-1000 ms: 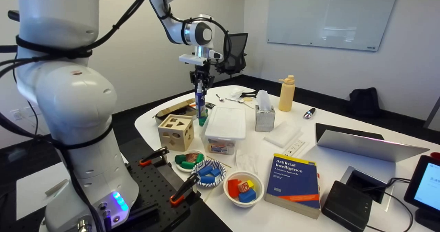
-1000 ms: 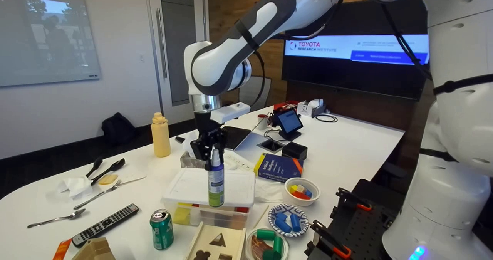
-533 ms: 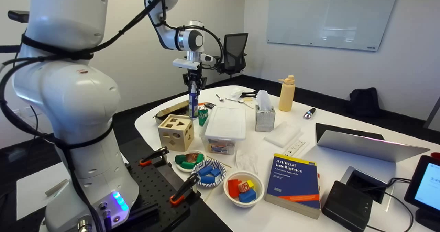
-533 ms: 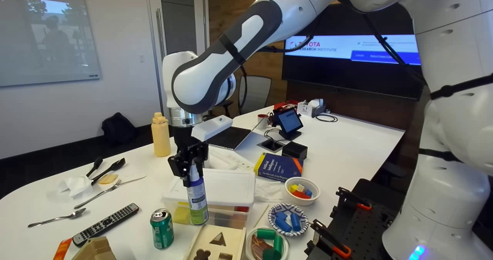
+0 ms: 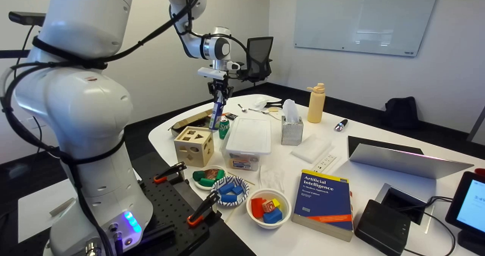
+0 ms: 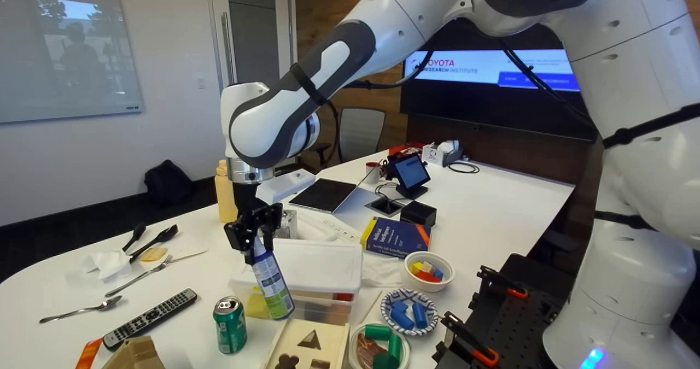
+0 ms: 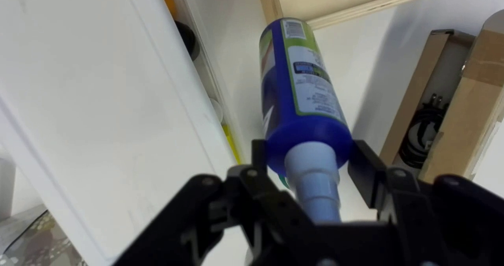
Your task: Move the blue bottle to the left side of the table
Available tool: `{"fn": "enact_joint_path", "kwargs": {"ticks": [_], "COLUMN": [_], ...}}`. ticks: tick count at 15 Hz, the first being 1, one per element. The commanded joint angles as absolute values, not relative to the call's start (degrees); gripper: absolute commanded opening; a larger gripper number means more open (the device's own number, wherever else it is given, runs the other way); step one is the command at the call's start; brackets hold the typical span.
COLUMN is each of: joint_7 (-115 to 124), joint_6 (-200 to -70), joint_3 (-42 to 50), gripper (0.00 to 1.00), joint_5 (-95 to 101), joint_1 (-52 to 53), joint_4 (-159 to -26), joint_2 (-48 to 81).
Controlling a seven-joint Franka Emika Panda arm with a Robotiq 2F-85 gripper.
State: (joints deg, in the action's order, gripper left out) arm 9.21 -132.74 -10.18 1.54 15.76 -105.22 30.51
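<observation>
Plainly, the gripper [image 7: 310, 158] is holding the blue bottle [image 7: 305, 80]: its matt black fingertips [image 7: 258, 151] press the rounded shoulder from both sides, set apart by just the bottle's width. The bottle is a smooth, glossy cylinder of deep blue, with a printed label, a lime-green band at the base and a pale, stepped nozzle that reaches back between the fingers. In both exterior views it hangs tilted below the gripper; whether its base touches anything, I cannot tell.

In the wrist view, left of the gripper, spreads the flat, faintly scuffed white lid [image 7: 106, 112] of a clear plastic box [image 6: 322, 305]. Ahead of the gripper, past the bottle's base, is a corner of the wooden box [image 5: 194, 142], a pale, straight-edged cube pierced with cut-out shapes. Right of the gripper, a long brown cardboard box [image 7: 462, 120] lies open, a black cable [image 7: 423, 140] coiled inside.

In an exterior view, lower than the gripper, a shiny green can [image 6: 229, 328] stands upright on the smooth white table [image 6: 481, 205], near the bottle. Farther off to that side of the gripper lie a slim, button-studded remote [image 6: 150, 318] and a crumpled tissue [image 6: 111, 265]. Behind the gripper, partly hidden by it, rises a taller tan bottle [image 6: 223, 194] with a rounded shoulder.
</observation>
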Motion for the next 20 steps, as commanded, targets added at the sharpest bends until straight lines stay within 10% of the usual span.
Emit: {"fn": "enact_joint_path", "kwargs": {"ticks": [1, 20], "joint_7": [8.92, 6.26], "joint_6": [-132.28, -148.82], "joint_3": [-9.23, -8.86], "gripper": [0.3, 0.3], "joint_5": [2.15, 1.26], "joint_1": [16.69, 15.22], "joint_4": [-100.86, -103.61], "joint_2": [33.49, 39.8]}}
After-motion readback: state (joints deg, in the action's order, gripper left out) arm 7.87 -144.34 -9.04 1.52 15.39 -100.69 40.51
